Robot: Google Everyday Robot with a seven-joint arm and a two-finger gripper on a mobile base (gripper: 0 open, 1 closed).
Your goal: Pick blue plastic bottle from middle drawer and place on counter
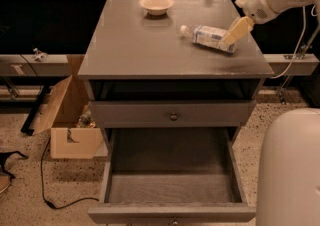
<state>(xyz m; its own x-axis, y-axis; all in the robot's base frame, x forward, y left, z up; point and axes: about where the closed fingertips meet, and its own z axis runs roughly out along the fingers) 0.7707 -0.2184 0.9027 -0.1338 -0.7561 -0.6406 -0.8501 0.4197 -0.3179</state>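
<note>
The blue plastic bottle (206, 36) lies on its side on the right part of the counter (130, 45), white cap pointing left. My gripper (234, 31) is at the bottle's right end, just above the counter; its tan fingers (238, 26) slant down over the bottle's base and look open, no longer clamping it. The middle drawer (170, 190) is pulled fully out below, and its grey inside holds nothing.
A small cream bowl (156, 4) stands at the counter's back. A shut drawer front with a round knob (173, 116) sits above the open drawer. An open cardboard box (65, 120) and a cable (45, 190) are on the floor at left. My white body (290, 170) fills the lower right.
</note>
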